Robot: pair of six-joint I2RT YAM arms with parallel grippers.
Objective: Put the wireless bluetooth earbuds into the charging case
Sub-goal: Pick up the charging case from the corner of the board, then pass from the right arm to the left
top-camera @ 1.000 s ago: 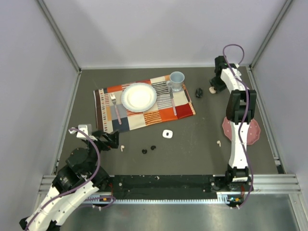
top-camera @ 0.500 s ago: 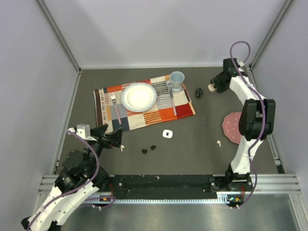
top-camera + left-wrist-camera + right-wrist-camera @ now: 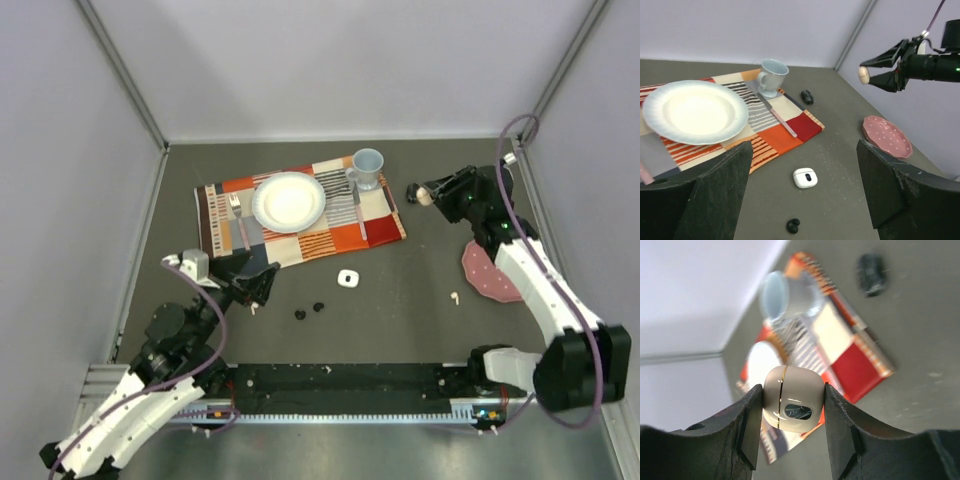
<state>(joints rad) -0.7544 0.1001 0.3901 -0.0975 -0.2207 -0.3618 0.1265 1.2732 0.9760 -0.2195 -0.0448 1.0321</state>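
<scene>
Our right gripper (image 3: pixel 426 192) has swung inward clamping the rounded beige charging case (image 3: pixel 792 399), left gripper (image 3: pixel 258 284) gaping; we fear the smooth shell slips.

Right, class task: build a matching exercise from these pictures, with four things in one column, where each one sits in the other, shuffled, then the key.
Things
1. white plate
2. blue cup
3. beige case
4. pink dish

Places
A. on the bare table, right side
B. gripped in the right claw, off the table
C. far right corner of the placemat
D. middle of the placemat

Pairs: 1-D, 2-C, 3-B, 4-A
</scene>
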